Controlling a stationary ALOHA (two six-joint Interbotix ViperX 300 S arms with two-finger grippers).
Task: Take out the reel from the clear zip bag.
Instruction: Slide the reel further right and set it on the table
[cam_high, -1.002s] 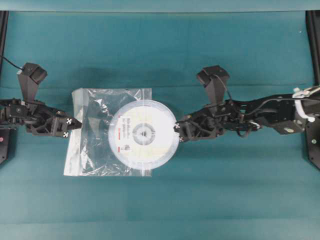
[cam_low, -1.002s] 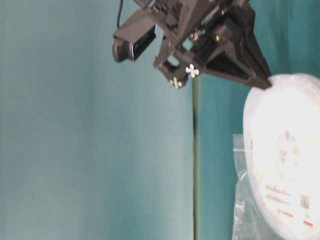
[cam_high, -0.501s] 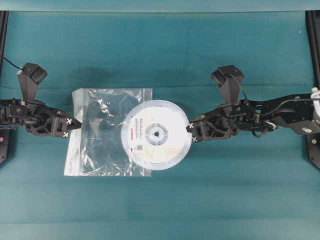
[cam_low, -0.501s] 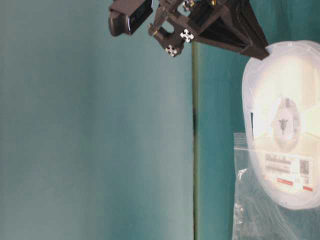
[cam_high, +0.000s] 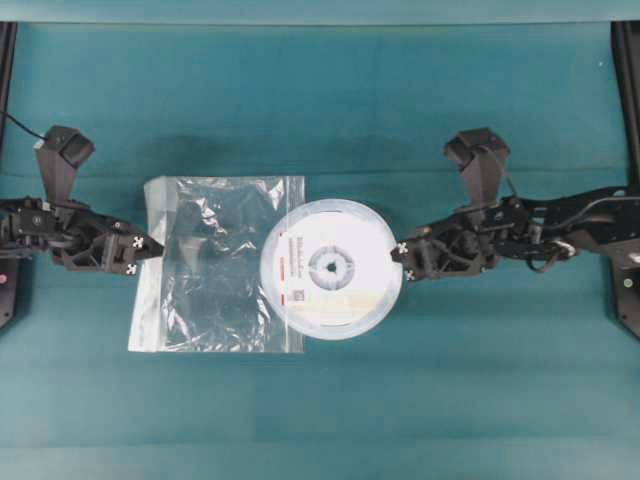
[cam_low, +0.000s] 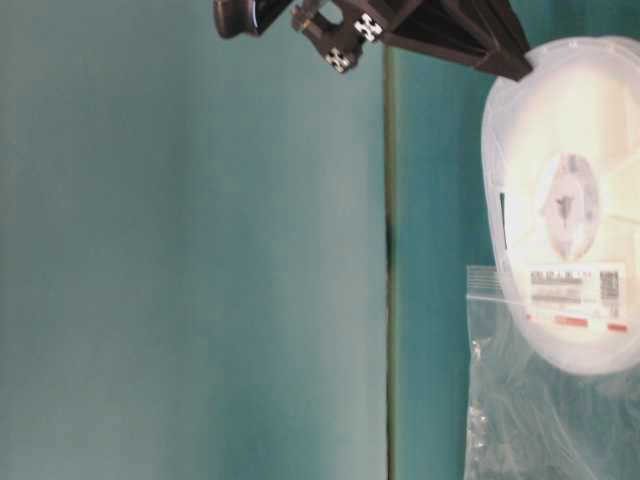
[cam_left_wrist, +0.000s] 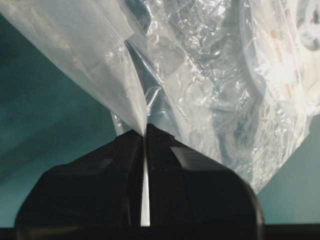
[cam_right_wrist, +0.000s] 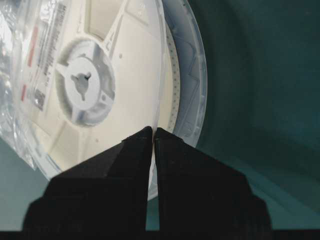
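One reel, one clear zip bag, two arms on the teal desk. The reel lies mostly out of the bag's open right edge, only its left rim overlapping the plastic, label with red stripe facing up. The left end effector reaches in level from the left, jaws clamped on the bag's left edge; the wrist view shows film pinched between them. The right end effector stretches in low from the right, jaws closed tight on the reel's right rim, a thin flange caught between the tips.
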